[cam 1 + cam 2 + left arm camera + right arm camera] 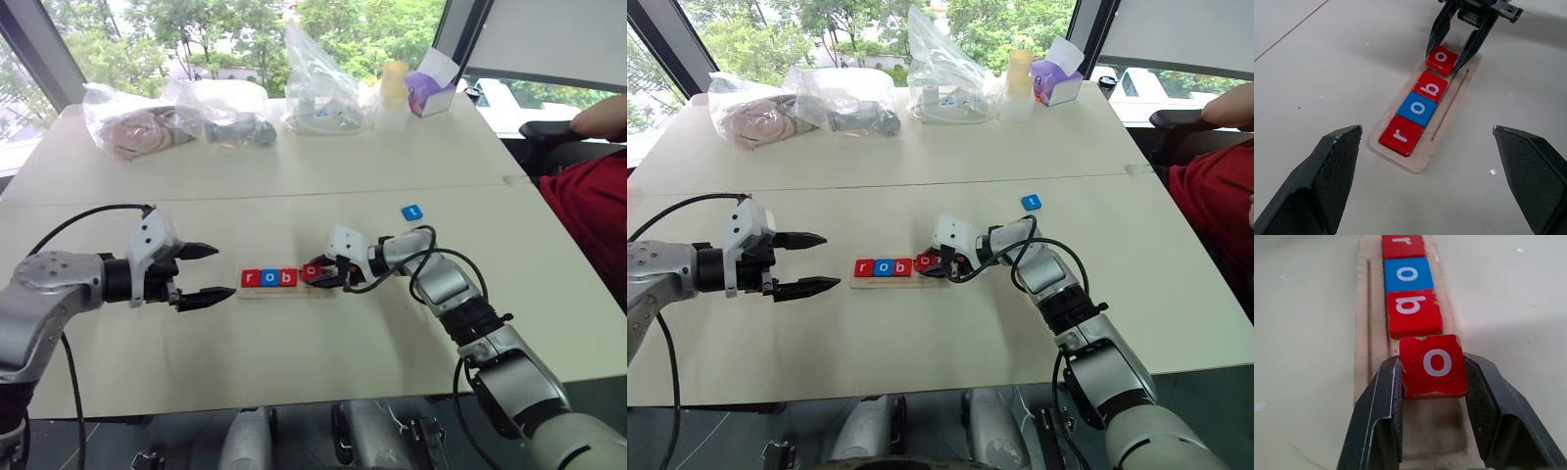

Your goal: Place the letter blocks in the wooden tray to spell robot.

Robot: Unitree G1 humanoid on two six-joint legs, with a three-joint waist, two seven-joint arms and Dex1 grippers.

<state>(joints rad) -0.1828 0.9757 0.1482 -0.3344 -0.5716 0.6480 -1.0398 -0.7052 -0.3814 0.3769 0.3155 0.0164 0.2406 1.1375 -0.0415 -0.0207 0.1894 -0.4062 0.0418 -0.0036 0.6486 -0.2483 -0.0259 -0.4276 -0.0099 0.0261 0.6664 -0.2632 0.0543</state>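
Over the wooden tray, right gripper clamps the red o tile at slot 4, beside b; left gripper stands open, unladen.

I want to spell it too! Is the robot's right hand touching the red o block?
Touching: right wrist view shows right end effector pinching the red o block.

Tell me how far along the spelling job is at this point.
Done: the r, o and b blocks sit in the wooden tray. In hand: the right tool is shut on the second o block over the fourth slot. Left: seat it, then fetch the blue t block lying apart on the table. The left tool is open.
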